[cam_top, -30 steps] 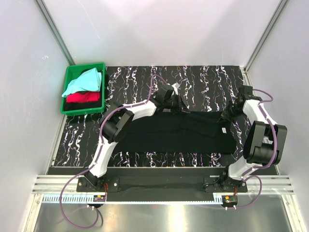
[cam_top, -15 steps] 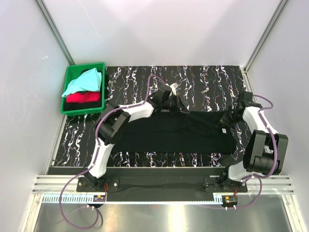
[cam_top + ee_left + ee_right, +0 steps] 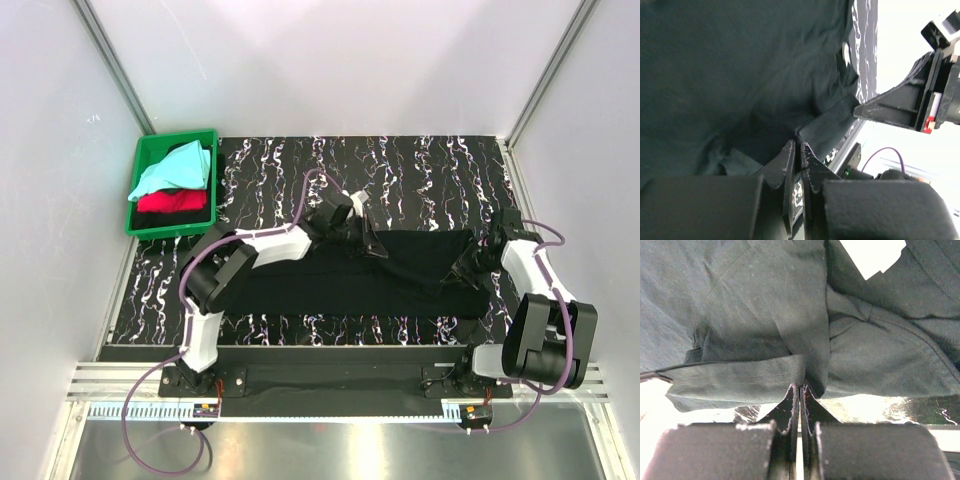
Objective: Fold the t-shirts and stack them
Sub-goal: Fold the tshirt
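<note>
Wrist views: left gripper [image 3: 795, 146] and right gripper [image 3: 799, 387] tight on black tee [image 3: 740, 75].

Draws left gripper [image 3: 376, 243] and right gripper [image 3: 463, 276] nearer, dragging pinched folds of the black tee [image 3: 330, 285] along; bunches its right end nearward.

Plain pale walls [image 3: 330, 60] enclose a black, white-streaked tabletop [image 3: 420, 165]. Aluminium posts [image 3: 110, 60] line the far corners. Lighting is soft and even.

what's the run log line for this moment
left gripper: shut on black tee | right gripper: shut on black tee | green crate: aqua tee, red tee
</note>
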